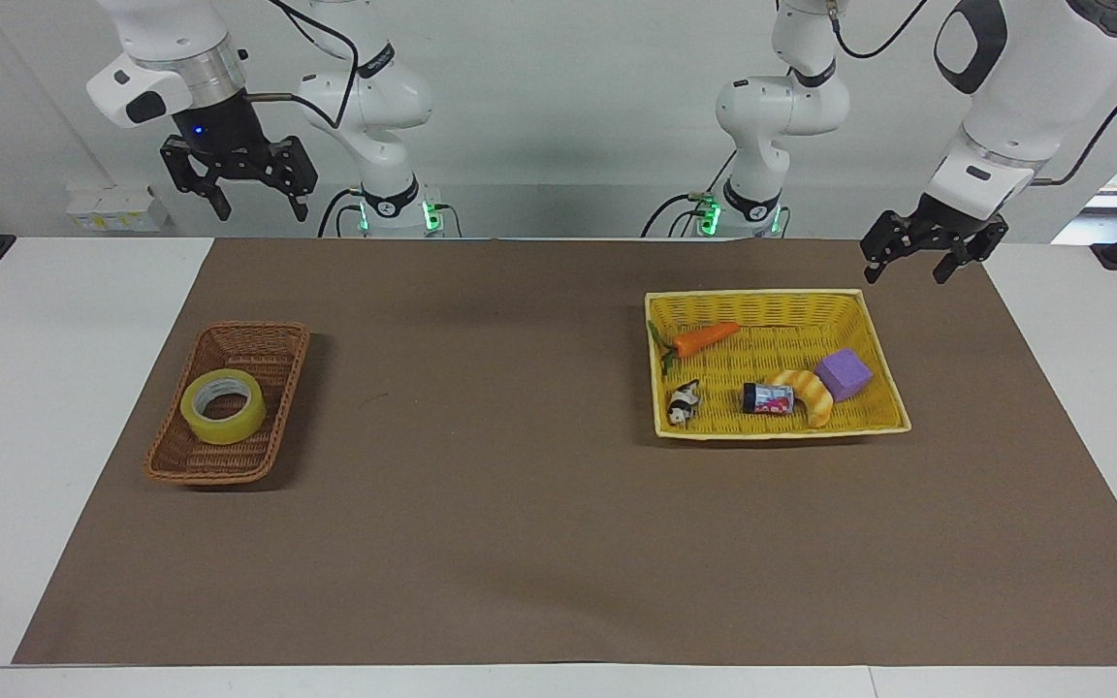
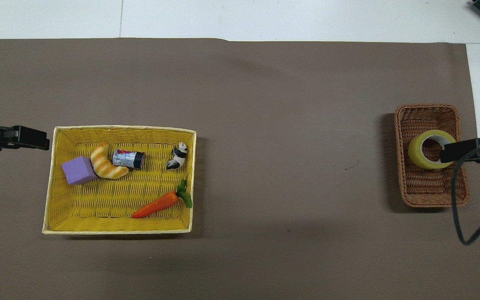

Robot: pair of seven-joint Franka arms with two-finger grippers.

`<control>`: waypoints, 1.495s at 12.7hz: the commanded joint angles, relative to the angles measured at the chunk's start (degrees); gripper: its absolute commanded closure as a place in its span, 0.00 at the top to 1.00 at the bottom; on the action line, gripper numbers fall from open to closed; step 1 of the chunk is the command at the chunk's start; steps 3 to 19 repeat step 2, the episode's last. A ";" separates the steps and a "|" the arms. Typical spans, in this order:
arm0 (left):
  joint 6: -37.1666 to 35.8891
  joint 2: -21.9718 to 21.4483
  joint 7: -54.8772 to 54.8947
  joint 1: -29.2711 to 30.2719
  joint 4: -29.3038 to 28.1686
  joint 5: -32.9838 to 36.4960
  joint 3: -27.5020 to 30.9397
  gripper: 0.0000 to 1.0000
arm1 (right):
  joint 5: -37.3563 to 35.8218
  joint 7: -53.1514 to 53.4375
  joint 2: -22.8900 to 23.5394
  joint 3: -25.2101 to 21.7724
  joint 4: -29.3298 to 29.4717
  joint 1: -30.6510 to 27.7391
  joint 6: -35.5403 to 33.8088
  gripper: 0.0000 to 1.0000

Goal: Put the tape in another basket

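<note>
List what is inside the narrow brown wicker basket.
The narrow dark-brown woven wicker basket holds one thing: a roll of translucent yellowish packing tape, lying flat with its pale core ring up. The weave under the roll is covered; nothing else shows.

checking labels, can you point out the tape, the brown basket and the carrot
tape (image 1: 222, 406), facing view, on its yellowish band
brown basket (image 1: 268, 334), facing view, on its rim nearest the robots
carrot (image 2: 156, 205), overhead view, on its orange body

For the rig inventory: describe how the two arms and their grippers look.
Both arms are glossy white with dark joint bands, black cables and green lights at the bases. The right gripper is black below a silver ring and a blue light. The left gripper is black under a white wrist.
</note>
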 commanded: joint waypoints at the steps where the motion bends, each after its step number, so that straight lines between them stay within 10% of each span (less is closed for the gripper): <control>1: -1.33 -0.07 -0.66 0.46 0.96 1.02 -0.45 1.00 | 1.36 -1.15 -1.10 -0.07 -1.05 -0.25 0.67 1.00; 19: -1.33 -0.07 -0.58 0.46 0.96 1.02 -0.45 1.00 | 1.45 -1.15 -1.10 -0.07 -1.05 -0.25 0.67 1.00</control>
